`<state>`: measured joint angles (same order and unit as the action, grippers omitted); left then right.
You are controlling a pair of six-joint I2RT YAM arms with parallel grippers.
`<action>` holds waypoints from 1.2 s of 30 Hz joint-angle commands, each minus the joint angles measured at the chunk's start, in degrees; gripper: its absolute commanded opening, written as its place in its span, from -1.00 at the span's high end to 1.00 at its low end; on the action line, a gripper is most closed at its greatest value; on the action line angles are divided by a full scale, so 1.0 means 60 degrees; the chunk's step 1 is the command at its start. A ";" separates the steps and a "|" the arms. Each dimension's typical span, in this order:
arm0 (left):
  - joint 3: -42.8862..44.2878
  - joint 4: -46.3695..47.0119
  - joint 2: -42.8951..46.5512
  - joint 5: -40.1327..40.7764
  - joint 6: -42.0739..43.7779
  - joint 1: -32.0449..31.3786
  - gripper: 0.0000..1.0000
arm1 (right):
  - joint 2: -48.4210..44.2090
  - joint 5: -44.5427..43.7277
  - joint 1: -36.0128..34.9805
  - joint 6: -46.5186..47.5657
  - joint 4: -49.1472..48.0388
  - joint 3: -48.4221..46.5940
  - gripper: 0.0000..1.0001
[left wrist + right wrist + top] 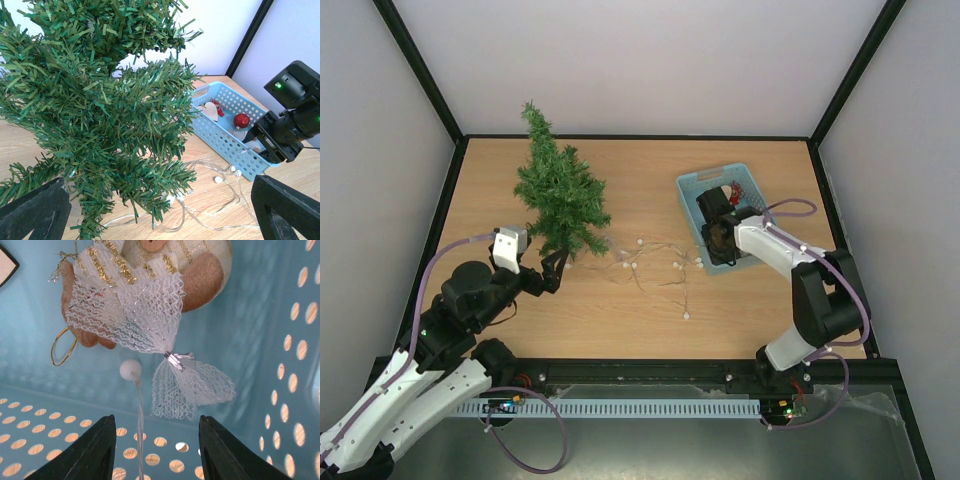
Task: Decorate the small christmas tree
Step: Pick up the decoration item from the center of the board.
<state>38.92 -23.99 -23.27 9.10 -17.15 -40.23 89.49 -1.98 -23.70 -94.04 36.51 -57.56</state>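
Counter of pale wood point(770, 320), seen from above. Left of centre stands the small christmas tree point(558, 195), a bushy dark green artificial conifer, upright with a pointed top. The left gripper point(552, 272) sits just below it in the frame, by the lowest branches, with its fingers spread wide and holding nothing. Right of centre, the right gripper point(720, 240) reaches into a light blue perforated plastic basket point(710, 174). Its fingers are partly apart, pinching nothing, and point at a fabric figure with a white mesh bow point(150, 305). A clear string of small white lights point(650, 270) lies loose between tree and basket.
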 commanded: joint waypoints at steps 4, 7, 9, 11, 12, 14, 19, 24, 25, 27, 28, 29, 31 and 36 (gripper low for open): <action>-0.0050 0.0003 0.0069 0.0100 0.0005 -0.0034 -0.99 | 0.0503 -0.0273 0.0112 -0.0451 -0.0459 0.0034 0.11; -0.0065 -0.0005 0.0077 0.0120 -0.0009 -0.0034 -0.99 | 0.0507 -0.0351 0.0127 -0.0477 -0.0532 0.0027 0.37; -0.0054 -0.0001 0.0083 0.0134 -0.0013 -0.0034 -0.99 | 0.0389 -0.0474 0.0141 -0.0472 -0.0686 0.0111 0.71; -0.0060 -0.0008 0.0071 0.0132 -0.0013 -0.0034 -0.99 | 0.0221 -0.0631 0.0156 -0.0423 -0.0852 0.0189 0.96; -0.0051 -0.0002 0.0069 0.0132 -0.0013 -0.0034 -1.00 | 0.0133 -0.0733 0.0157 -0.0374 -0.0861 0.0191 0.97; -0.0048 -0.0002 0.0071 0.0131 -0.0002 -0.0034 -0.99 | -0.0069 -0.0970 0.0170 -0.0251 -0.0816 0.0118 0.97; -0.0048 0.0013 0.0069 0.0138 -0.0011 -0.0034 -0.99 | -0.0824 -0.1605 0.0167 0.0535 -0.0921 -0.0162 0.97; -0.0043 0.0037 0.0073 0.0134 -0.0039 -0.0034 -0.99 | -0.1971 -0.2370 0.0157 0.1507 -0.1304 -0.0491 0.97; -0.0048 0.0042 0.0070 0.0132 -0.0042 -0.0034 -0.99 | -0.2198 -0.2460 0.0157 0.1755 -0.1512 -0.0520 0.97; -0.0041 0.0055 0.0073 0.0124 -0.0039 -0.0034 -0.99 | -0.2584 -0.2560 0.0157 0.2286 -0.1793 -0.0680 0.97; -0.0028 0.0057 0.0077 0.0125 -0.0040 -0.0034 -0.99 | -0.2721 -0.2513 0.0157 0.2638 -0.1925 -0.0822 0.97; -0.0019 0.0065 0.0063 0.0133 -0.0042 -0.0034 -0.99 | -0.2864 -0.2399 0.0157 0.3112 -0.2121 -0.0935 0.97; 0.0069 0.0094 0.0033 0.0127 -0.0035 -0.0034 -0.99 | -0.3172 -0.2007 0.0157 0.4136 -0.2652 -0.1126 0.97; 0.0504 0.0042 -0.0237 0.0096 -0.0078 -0.0034 -0.98 | -0.3954 -0.0275 0.0157 0.6603 -0.4325 -0.1254 0.97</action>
<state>39.18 -24.05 -23.53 9.23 -17.17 -40.23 69.25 -10.09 -22.90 -68.90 20.08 -63.33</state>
